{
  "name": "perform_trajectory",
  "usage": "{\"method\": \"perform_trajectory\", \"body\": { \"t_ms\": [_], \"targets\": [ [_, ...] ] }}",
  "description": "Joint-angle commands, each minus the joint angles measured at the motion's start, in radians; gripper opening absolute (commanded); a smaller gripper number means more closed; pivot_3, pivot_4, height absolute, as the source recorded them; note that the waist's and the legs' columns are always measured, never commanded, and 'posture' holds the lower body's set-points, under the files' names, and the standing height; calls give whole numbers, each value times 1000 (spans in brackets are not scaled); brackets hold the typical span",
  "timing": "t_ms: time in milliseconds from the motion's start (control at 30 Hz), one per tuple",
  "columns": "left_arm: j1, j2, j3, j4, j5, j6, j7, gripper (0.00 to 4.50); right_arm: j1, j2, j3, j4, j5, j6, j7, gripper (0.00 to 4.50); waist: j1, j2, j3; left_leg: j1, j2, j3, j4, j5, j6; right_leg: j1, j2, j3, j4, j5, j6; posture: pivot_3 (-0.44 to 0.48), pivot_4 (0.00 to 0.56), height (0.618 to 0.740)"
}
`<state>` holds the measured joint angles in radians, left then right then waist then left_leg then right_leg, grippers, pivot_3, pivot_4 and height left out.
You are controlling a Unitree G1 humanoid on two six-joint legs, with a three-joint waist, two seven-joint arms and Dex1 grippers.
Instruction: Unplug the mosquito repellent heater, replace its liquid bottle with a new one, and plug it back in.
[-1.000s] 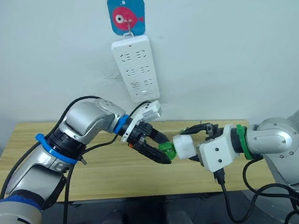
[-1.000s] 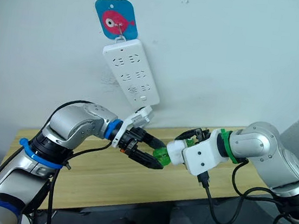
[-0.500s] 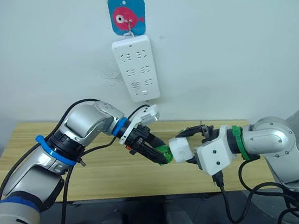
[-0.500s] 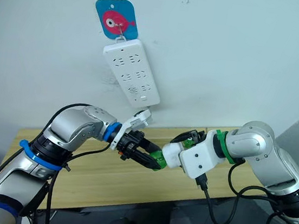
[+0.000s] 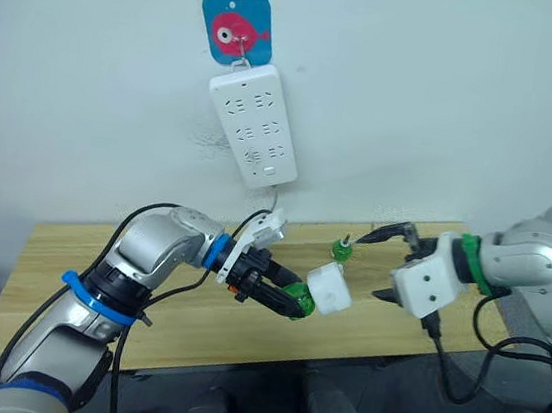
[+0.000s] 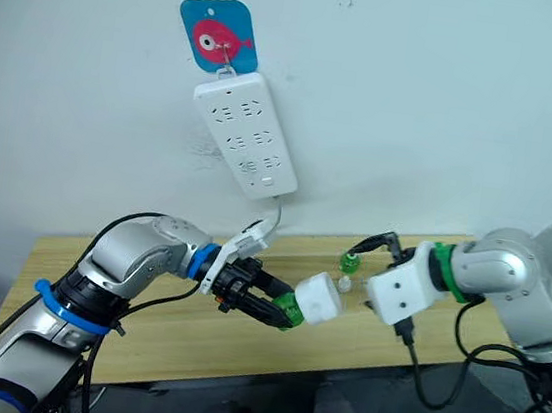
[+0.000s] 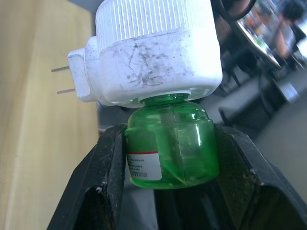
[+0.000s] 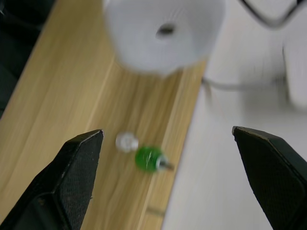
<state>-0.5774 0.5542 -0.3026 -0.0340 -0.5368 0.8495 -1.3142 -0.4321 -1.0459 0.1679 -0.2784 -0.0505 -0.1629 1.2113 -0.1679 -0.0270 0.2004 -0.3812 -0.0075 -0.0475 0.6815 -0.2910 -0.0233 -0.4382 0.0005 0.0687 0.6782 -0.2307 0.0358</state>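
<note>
Left hand point(image 5: 285, 296) is pinching the green bottle point(image 7: 170, 141) with the heater point(image 5: 328, 290) screwed on top, held above the counter point(image 5: 192, 317). Right hand point(image 5: 391, 263) is spread wide nearby. Risk: the bottle could slip from the pinch and drop.

Head stereo pair looking down over wooden table point(image 5: 69, 252) toward wall; wrist views close, both facing heater point(image 7: 153, 52)

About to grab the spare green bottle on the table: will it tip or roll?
The spare bottle stands upright, small and narrow, so a sideways nudge would probably tip it. It looks round, so likely rolls along the table once down.
</note>
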Motion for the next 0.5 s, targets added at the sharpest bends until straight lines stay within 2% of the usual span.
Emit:
{"method": "perform_trajectory", "body": {
  "t_ms": [33, 133, 200, 300, 433, 500],
  "targets": [
    [64, -124, 153, -17, -18, -140, 181, 2313, 101, -4, -167, -52, 74, 181, -76, 4500, 3, 0, 0, 1, 0, 0, 0, 0, 0, 0, 0, 0, 0, 0, 0, -239, 172, 740],
    [126, -216, 207, -31, 8, -267, 274, 2313, 208, 66, -284, -175, 171, 460, -173, 4500, 7, -1, 0, 0, 0, -1, 1, 0, 0, 1, -2, 2, 0, 0, 0, -231, 175, 740],
    [169, -260, 204, -55, 49, -391, 306, 2313, 244, 174, -363, -302, 310, 746, -286, 4500, 4, 0, 0, 1, 0, -1, 0, 0, 0, 2, -1, 2, 1, 0, 0, -231, 175, 740],
    [210, -327, 201, -61, 104, -550, 370, 2313, 209, 400, -456, -463, 545, 1103, -489, 4500, 2, 0, -1, 1, 1, -1, 0, 0, 0, 2, -1, 3, 2, 0, 0, -254, 173, 740],
    [237, -385, 193, -47, 139, -654, 427, 2313, 161, 632, -494, -556, 719, 1312, -692, 4500, 0, 1, -2, 2, 0, -1, 0, 0, 0, 3, -1, 2, 2, 0, 0, -267, 171, 740],
    [239, -395, 191, -34, 167, -708, 450, 2313, 137, 690, -495, -569, 750, 1364, -766, 4500, -2, 1, -2, 1, -1, -1, 0, 0, 0, 3, 1, 2, 1, 0, 0, -267, 171, 740]
  ]
}}
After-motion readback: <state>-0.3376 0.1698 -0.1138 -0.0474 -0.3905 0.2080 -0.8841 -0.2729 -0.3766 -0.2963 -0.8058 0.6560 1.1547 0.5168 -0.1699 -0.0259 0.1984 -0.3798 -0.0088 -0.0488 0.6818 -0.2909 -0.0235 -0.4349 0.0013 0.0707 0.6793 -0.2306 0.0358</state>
